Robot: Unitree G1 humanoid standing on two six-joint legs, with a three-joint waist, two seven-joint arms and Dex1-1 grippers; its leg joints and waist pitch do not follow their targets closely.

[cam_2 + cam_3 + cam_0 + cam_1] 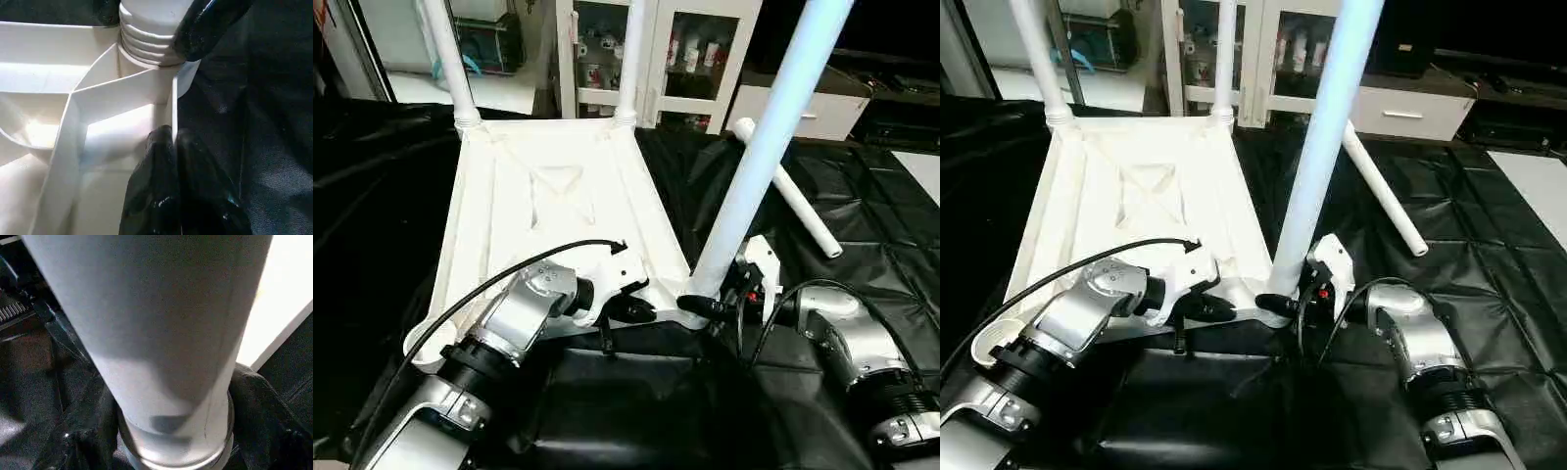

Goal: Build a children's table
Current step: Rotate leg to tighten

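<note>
Lower centre of frame: a long tapered white plastic tube leg [759,157] stands in the near-right corner socket of the upturned white ribbed plastic table top [548,196], leaning toward upper right, its long axis not yet square to the top. The right gripper [710,305] sits at the leg's base, jaws either side of the threaded foot; whether they grip can't be told. The left gripper [631,311], jaws shut, pinches a rib just beside that socket. Two legs stand at far corners; a fourth white tube leg [788,188] lies on the black sheet [871,225], right. Likely next: straighten and twist, right arm nearer.
</note>
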